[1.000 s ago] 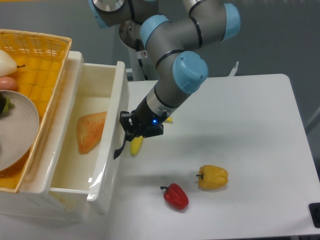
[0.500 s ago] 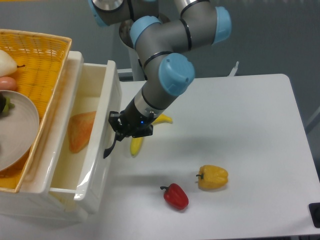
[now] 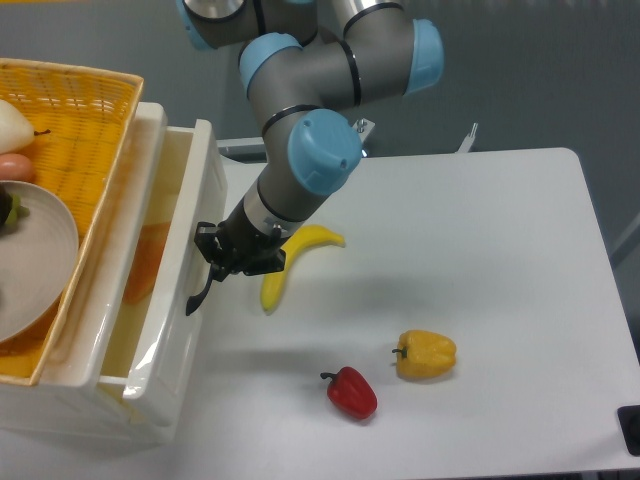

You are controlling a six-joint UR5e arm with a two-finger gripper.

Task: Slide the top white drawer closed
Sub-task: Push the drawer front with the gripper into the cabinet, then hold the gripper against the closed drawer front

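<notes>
Now the gripper [image 3: 215, 256] sits right against the front panel of the top white drawer [image 3: 185, 240]. Fingers look close together, but the dark gripper body blends into its black fingers, so I cannot tell whether it is clamped on the panel or only pushing it.

Key relation: the drawer lies directly to the left of the gripper in the view, and its slide axis runs left-right, into the white cabinet [image 3: 100, 425] under the yellow wicker basket [image 3: 75, 110]. Any further push needs to go straight left along that axis, square to the front face. Only one arm is here, already at the panel.

Versus a second ago: the front panel has moved clearly left, the gap over the drawer interior has narrowed, and the orange item inside [image 3: 140, 270] is now partly hidden under the cabinet edge. The arm has followed left with it. Drawer is still partly out, so I'd judge the close as well along but not done.

Banana [image 3: 283, 262] lies on the white table [image 3: 480, 240] just right of the gripper. The yellow pepper [image 3: 425, 355] and red pepper [image 3: 351, 392] haven't moved.
</notes>
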